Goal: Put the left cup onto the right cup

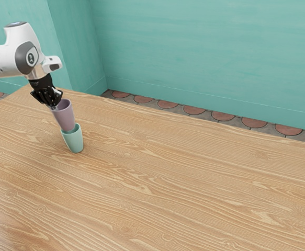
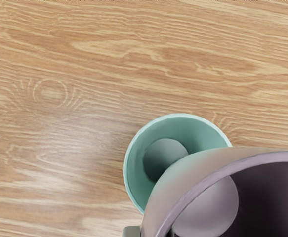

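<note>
Wooden table (image 1: 183, 178) under teal walls (image 1: 204, 47): your tool (image 1: 52, 102) grips the purple cup (image 1: 64, 116) by its rim, tilted, with its base sitting inside the green cup (image 1: 74, 140).

Hidden and cropped
Base of purple cup (image 1: 63, 115) hidden inside teal cup (image 1: 74, 140); arm (image 1: 3, 58) cropped at exterior view's 9 o'clock edge

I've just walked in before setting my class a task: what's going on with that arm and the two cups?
The robot arm's claw grips a mauve cup by its rim. The cup is tilted, with its base dipping into the mouth of a teal cup that stands upright on the wooden table. The mauve cup is not yet seated straight in the teal one.
</note>
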Available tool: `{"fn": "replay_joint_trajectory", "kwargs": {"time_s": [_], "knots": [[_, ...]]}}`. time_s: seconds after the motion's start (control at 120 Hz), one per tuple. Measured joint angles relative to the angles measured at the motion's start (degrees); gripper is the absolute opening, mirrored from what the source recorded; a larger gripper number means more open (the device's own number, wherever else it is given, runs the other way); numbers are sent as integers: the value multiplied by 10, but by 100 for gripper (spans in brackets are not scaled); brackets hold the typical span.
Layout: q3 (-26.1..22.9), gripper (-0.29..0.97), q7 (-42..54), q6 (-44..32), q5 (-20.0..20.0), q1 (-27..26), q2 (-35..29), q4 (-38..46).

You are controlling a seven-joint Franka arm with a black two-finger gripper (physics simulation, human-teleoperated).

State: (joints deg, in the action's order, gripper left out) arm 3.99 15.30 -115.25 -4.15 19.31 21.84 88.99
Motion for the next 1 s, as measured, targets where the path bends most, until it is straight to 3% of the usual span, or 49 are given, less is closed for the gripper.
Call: {"fn": "replay_joint_trajectory", "kwargs": {"time_s": [1.0], "knots": [[1, -10, 3, 5, -2, 2, 45, -56]]}}
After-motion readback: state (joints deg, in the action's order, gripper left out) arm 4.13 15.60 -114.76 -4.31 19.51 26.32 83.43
